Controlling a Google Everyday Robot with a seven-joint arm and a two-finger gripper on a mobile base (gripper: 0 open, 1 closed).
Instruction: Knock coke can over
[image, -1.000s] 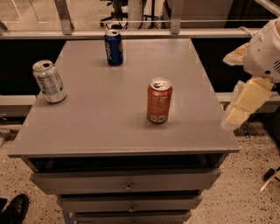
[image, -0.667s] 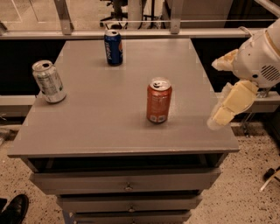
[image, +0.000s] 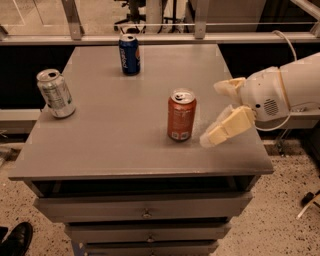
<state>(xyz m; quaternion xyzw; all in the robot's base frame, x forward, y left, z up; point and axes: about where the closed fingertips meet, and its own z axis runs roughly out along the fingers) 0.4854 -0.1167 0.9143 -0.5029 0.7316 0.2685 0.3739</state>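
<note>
The coke can (image: 181, 116) is red-orange with a silver top and stands upright right of the middle of the grey tabletop (image: 115, 135). My gripper (image: 212, 114) comes in from the right at can height, just to the right of the can and not touching it. It is open, with one cream finger (image: 229, 86) further back and the other finger (image: 226, 128) nearer the front, low over the table. The white arm (image: 285, 87) stretches off to the right edge.
A dark blue can (image: 129, 54) stands at the table's back. A silver-grey can (image: 55, 93) stands near the left edge. Drawers (image: 145, 210) sit under the tabletop. A metal rail (image: 165, 37) runs behind. A black shoe (image: 15, 239) is at the lower left.
The gripper has moved left over the table's right edge, towards the coke can. The cans have not moved.
</note>
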